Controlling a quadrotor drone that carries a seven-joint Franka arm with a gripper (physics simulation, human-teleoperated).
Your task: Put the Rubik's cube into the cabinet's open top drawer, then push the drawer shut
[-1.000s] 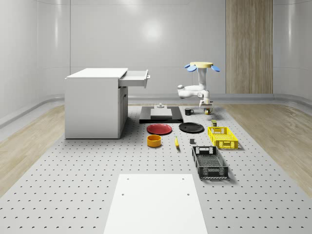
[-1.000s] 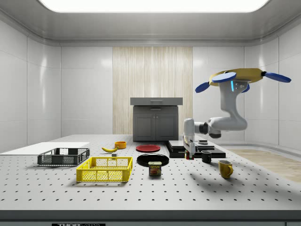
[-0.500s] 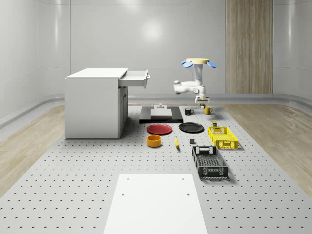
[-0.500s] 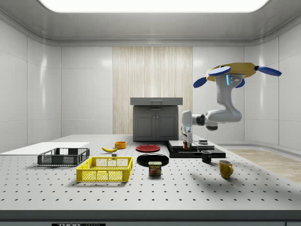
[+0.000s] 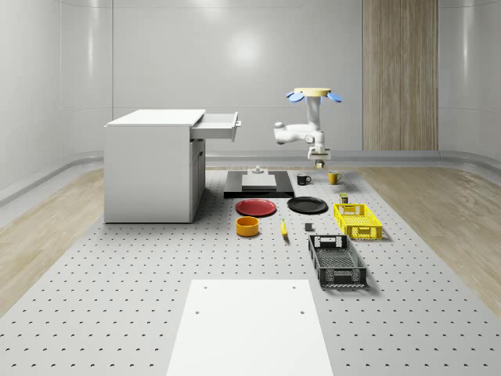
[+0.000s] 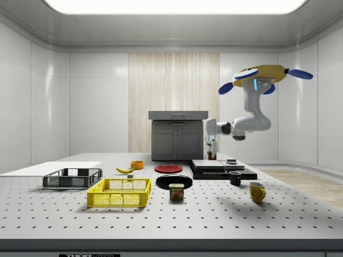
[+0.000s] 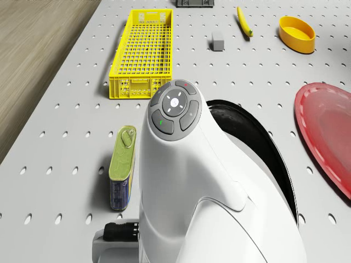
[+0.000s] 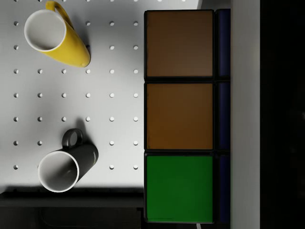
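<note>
Up in the right half of the whole-scene view I've got the drone [image 5: 314,95] hovering over the far end of the table [image 5: 117,298], above the two mugs, arm bent toward that view's left. My gripper [image 5: 320,162] hangs well above the tabletop and it's clamped on the cube [image 8: 179,114]; on the wrist cam two orange tiles and one green tile sit right up against the lens, with a yellow mug [image 8: 55,35] and a black mug [image 8: 64,164] on the table far below. From the side, the gripper [image 6: 211,155] sits around the middle of the frame, over the black slab [image 6: 222,171], in front of the cabinet [image 6: 178,136]. That cabinet [image 5: 153,164] is at the whole-scene view's left, top drawer [image 5: 218,125] pulled out, and the cube is well apart from it. Drone cam looks past the arm at a yellow crate [image 7: 142,52], a tin [image 7: 122,166], a black plate [image 7: 263,150], a red plate [image 7: 326,134], a banana [image 7: 244,21] and an orange bowl [image 7: 296,33].
</note>
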